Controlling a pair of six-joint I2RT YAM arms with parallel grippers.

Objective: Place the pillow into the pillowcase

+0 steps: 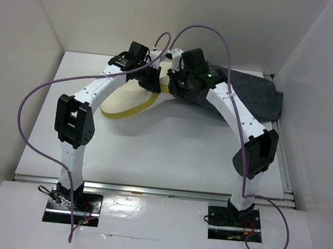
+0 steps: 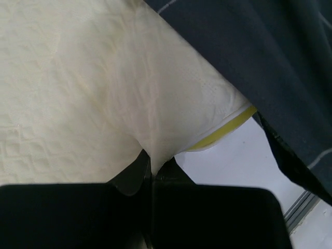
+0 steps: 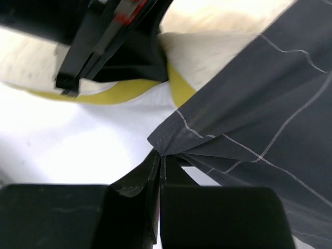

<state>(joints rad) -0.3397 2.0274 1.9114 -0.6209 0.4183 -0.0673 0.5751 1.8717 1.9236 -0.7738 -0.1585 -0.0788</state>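
Observation:
The cream-yellow pillow [image 1: 128, 98] with its darker yellow band lies at the back middle of the table, its right end under the edge of the pillowcase. The dark charcoal pillowcase [image 1: 256, 96] with thin light grid lines lies at the back right. My left gripper [image 2: 153, 168] is shut on a pinch of the pillow [image 2: 104, 93] cloth near its yellow-banded corner. My right gripper [image 3: 161, 158] is shut on the hem of the pillowcase [image 3: 259, 104], holding that edge up beside the pillow [image 3: 207, 46]. The emblem and the tag are hidden.
White walls close in the table on the left, back and right. The table's right edge [image 1: 285, 175] has a metal rail. Purple cables [image 1: 30, 120] loop above both arms. The left arm's gripper shows in the right wrist view [image 3: 114, 46], close to the pillowcase opening.

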